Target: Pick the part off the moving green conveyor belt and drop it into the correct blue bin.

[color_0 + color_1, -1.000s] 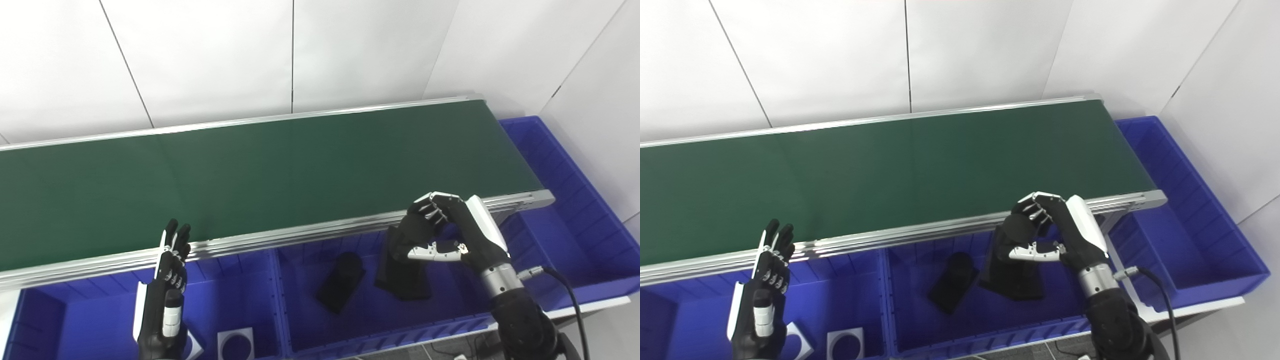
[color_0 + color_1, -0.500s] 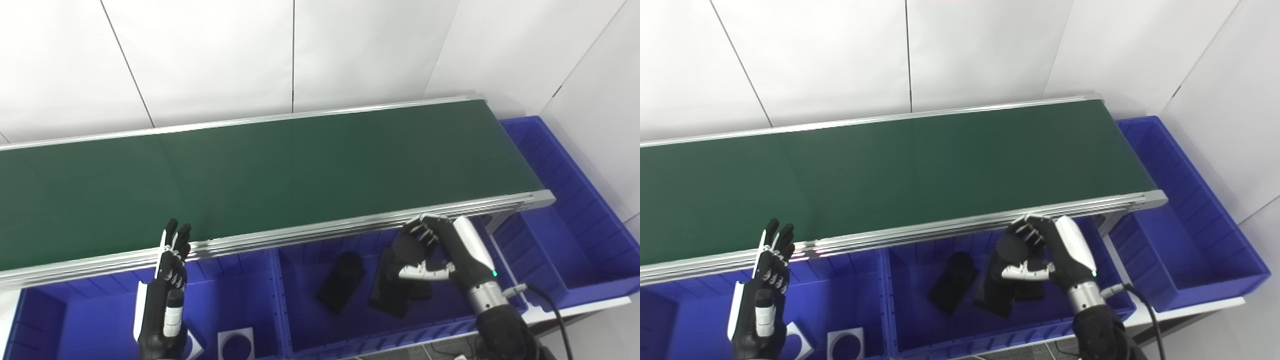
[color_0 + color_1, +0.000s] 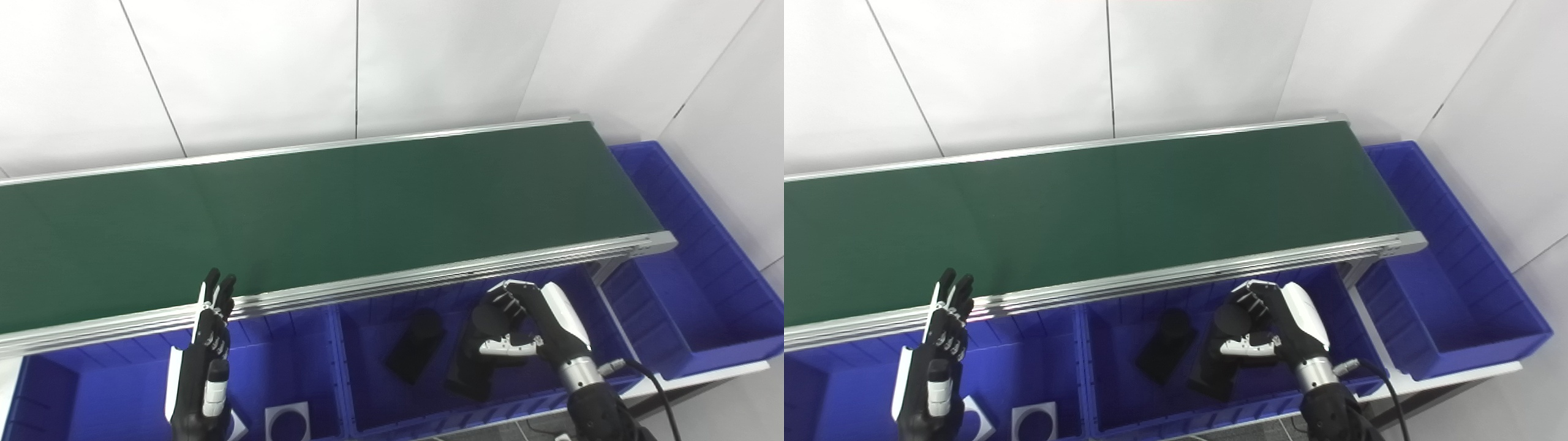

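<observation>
**Right hand low in the middle bin, gripping a black part**

Nearest the camera, the left hand (image 3: 205,361) stands upright over the left blue bin (image 3: 92,392), its fingers straight and pressed side by side, holding nothing. Beneath it, on the bin floor, lie two white square pieces with dark round centres (image 3: 288,421) (one is half hidden behind the wrist).

To the right, the right hand (image 3: 527,327) reaches down into the middle blue bin (image 3: 367,404), its fingers and thumb curled around the top of a black part (image 3: 474,367), whose lower end is at or near the bin floor; whether it touches cannot be told. A second black part (image 3: 416,346) lies just to its left in the same bin, apart from the hand. A black cable (image 3: 658,392) trails from the right wrist.

Behind the bins runs the green conveyor belt (image 3: 343,208), edged by aluminium rails (image 3: 429,278). At its right end sits a third blue bin (image 3: 692,269). White wall panels (image 3: 263,67) close off the back.
</observation>
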You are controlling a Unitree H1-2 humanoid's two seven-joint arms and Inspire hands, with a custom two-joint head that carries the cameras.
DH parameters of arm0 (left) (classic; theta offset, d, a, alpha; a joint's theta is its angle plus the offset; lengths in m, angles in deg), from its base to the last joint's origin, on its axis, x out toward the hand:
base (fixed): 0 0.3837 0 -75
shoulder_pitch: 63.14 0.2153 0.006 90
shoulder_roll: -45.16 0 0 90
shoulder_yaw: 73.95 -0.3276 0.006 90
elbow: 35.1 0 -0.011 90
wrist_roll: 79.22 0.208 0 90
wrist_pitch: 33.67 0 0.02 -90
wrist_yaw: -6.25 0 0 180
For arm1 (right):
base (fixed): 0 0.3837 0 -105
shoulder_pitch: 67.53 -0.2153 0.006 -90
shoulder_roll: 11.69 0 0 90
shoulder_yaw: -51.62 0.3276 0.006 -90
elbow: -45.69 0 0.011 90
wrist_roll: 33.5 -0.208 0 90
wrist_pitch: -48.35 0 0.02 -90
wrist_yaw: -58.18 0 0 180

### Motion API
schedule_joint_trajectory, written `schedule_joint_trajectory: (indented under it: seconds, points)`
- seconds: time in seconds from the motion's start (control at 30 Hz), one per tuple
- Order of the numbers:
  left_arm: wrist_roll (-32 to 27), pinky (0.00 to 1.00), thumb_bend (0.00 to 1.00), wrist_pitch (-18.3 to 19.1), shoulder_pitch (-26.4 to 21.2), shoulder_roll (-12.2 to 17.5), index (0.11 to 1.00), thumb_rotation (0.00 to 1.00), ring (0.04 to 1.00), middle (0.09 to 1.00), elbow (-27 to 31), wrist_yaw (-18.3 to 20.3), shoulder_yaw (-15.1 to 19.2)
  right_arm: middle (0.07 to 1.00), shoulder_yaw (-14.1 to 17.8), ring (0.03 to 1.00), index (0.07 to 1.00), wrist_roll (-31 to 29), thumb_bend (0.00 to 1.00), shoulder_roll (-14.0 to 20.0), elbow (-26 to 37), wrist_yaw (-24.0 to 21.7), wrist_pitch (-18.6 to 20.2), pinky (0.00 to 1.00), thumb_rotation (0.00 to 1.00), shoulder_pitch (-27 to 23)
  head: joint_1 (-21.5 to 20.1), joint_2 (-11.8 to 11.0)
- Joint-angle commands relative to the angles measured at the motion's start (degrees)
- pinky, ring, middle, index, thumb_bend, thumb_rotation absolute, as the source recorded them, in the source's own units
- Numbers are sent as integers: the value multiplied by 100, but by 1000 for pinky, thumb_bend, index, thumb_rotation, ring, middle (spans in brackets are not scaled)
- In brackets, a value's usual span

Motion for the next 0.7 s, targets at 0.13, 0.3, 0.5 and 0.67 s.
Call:
schedule_joint_trajectory:
  seconds: [0.13, 0.3, 0.5, 0.67]
  points:
    - [36, 996, 864, -155, 0, -10, 992, 952, 987, 952, 186, 83, -25, 455, 5, 381, 532, 3, 515, 64, -98, 320, -589, 287, 0, -107, 27, 11]
    - [59, 998, 869, -156, 4, -7, 992, 947, 987, 950, 191, 79, -31, 452, 3, 385, 533, 40, 515, 63, -154, 403, -670, 293, 0, -103, 74, -7]
    - [76, 989, 850, -163, -7, 4, 996, 957, 985, 948, 180, 82, -57, 485, 21, 409, 531, -17, 517, 50, -191, 520, -870, 336, 0, -88, 95, -5]
    - [77, 994, 854, -163, 0, 13, 1000, 956, 983, 952, 184, 83, -81, 652, -68, 613, 595, 350, 771, 168, -203, 684, -1042, 529, 160, -51, 124, -1]
